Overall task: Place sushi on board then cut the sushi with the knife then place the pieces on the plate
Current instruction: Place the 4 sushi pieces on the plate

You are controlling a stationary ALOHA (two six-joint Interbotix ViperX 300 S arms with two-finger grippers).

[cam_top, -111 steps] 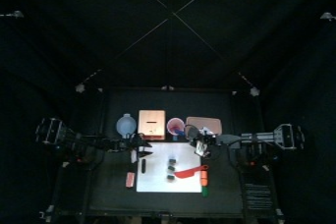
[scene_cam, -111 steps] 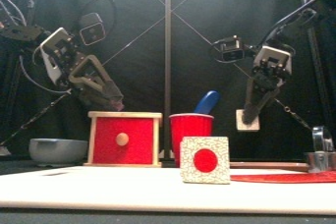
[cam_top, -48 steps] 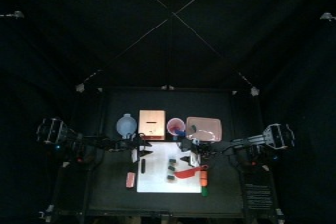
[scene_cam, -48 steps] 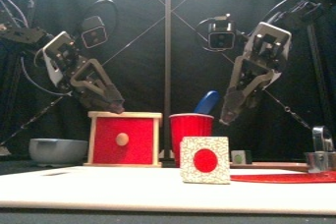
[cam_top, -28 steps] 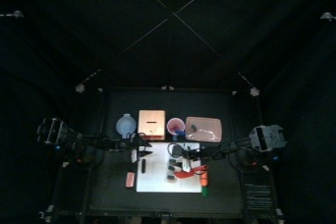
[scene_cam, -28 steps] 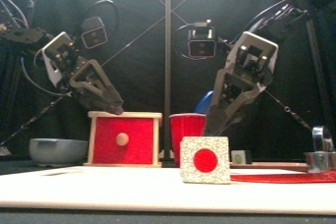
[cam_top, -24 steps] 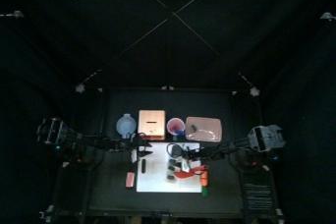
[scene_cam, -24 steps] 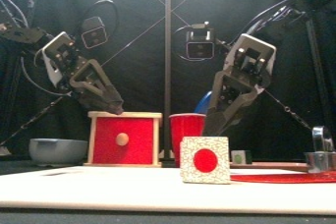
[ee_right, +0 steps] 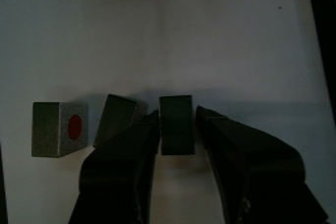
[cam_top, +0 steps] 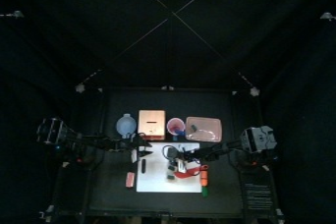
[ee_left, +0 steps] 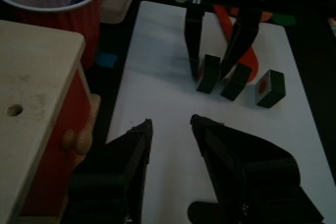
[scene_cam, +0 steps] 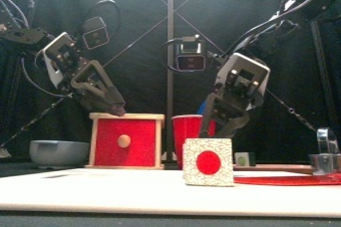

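Found right claw (ee_right: 179, 110) spread astride one dark, square-edged sushi block (ee_right: 178, 135) on smooth white board (ee_right: 197, 31), two more blocks (ee_right: 122, 118) alongside. Found left claw (ee_left: 171, 123) released, empty, above board near pale wooden box (ee_left: 33, 71).

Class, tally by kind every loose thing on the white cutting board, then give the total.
Sushi pieces: 3
Red knife: 1
Long dark item: 1
Total on the white board: 5
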